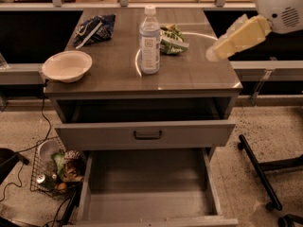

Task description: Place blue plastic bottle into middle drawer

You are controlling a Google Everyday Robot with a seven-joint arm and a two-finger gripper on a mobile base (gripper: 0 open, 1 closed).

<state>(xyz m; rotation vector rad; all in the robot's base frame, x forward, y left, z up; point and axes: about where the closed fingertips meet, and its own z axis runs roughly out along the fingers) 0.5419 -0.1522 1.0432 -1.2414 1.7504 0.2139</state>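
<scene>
The blue plastic bottle (pixel 149 41), clear and pale bluish with a white cap and a white-and-blue label, stands upright near the middle of the grey cabinet top (pixel 189 77). The middle drawer (pixel 147 200) is pulled far out at the bottom and shows a bare grey floor and side walls. My gripper (pixel 215 53), cream-coloured on a white arm, hangs above the right edge of the cabinet top. It is to the right of the bottle and well apart from it, holding nothing that I can see.
A white bowl (pixel 67 65) sits at the top's left edge, a dark blue snack bag (pixel 94 28) at the back left, and a green bag (pixel 171 40) just behind the bottle. A shallower drawer with a dark bar handle (pixel 147 135) is slightly open above. A wire basket (pixel 54 171) stands on the floor at left and black chair legs (pixel 260 169) at right.
</scene>
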